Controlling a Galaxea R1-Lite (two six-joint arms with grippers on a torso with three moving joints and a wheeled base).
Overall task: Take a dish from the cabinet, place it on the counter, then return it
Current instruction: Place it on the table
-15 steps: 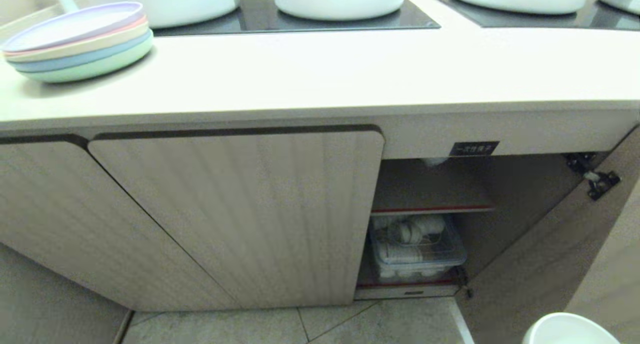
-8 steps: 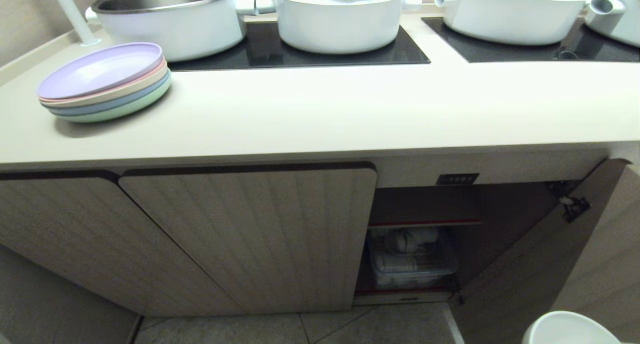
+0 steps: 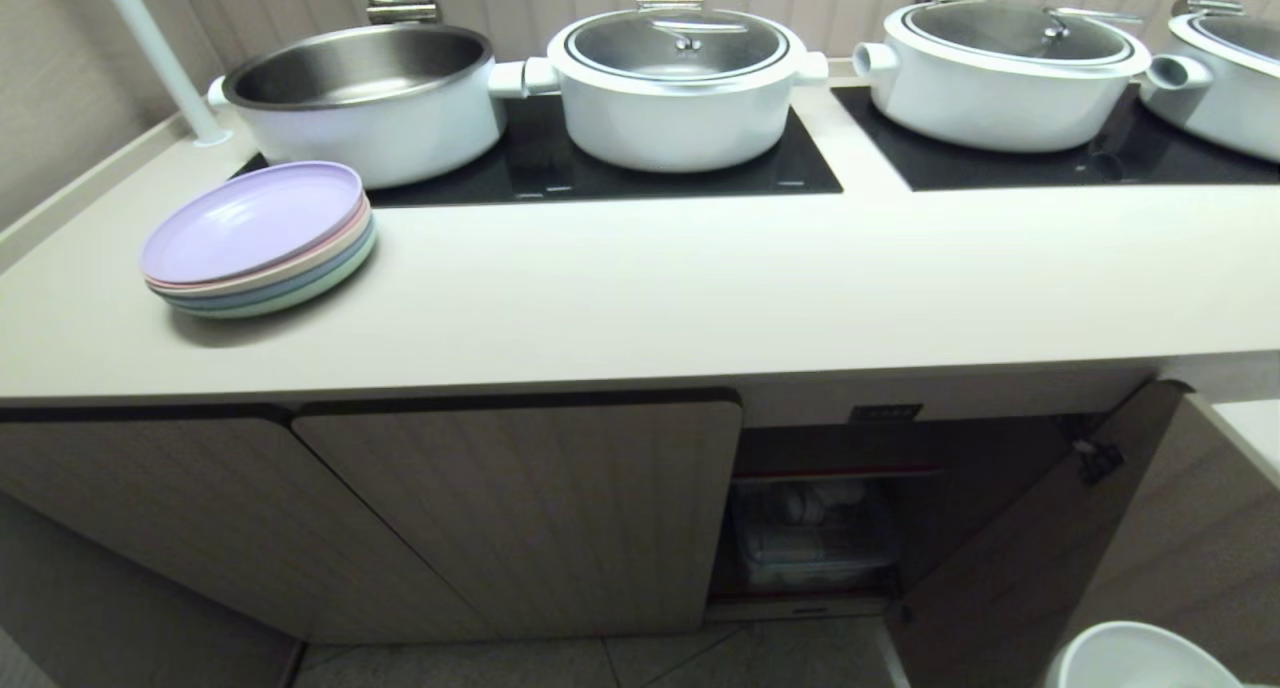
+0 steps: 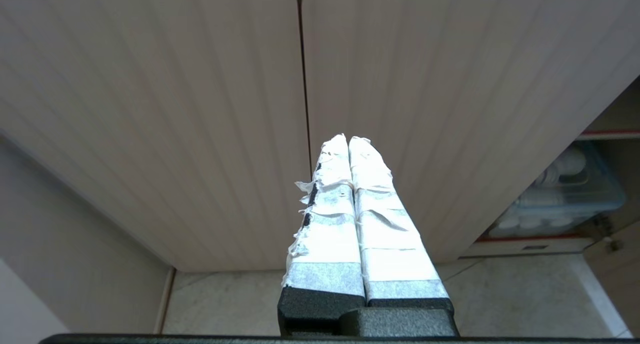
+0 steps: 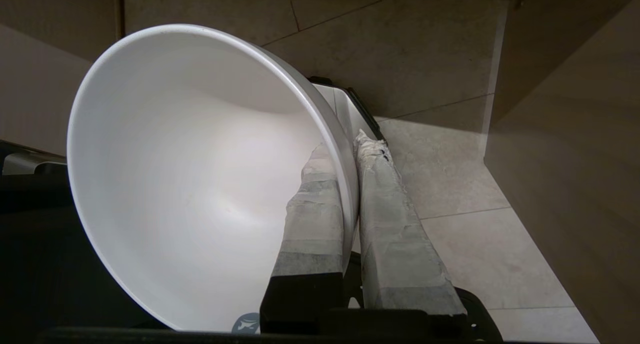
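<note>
My right gripper (image 5: 344, 149) is shut on the rim of the dish (image 5: 190, 184), a plain white bowl, one taped finger inside it and one outside. The dish's rim (image 3: 1135, 658) shows at the bottom right of the head view, below the counter (image 3: 700, 298) and in front of the open cabinet (image 3: 830, 508). The cabinet's right door (image 3: 1080, 548) stands swung open. Inside, a clear bin (image 3: 810, 543) of white dishes sits under a red-edged shelf. My left gripper (image 4: 348, 140) is shut and empty, pointing at the closed cabinet doors (image 4: 300, 109).
Several white pots (image 3: 675, 83) stand on the black glass panels (image 3: 600, 173) at the back of the counter. A stack of pastel plates (image 3: 258, 238) lies at its left. A white pole (image 3: 160, 58) rises at the far left. Tiled floor (image 5: 440, 149) lies below.
The whole head view has shifted: the camera has risen, so the counter and pots now show from higher up. The dish stays at the bottom right in my right gripper.
</note>
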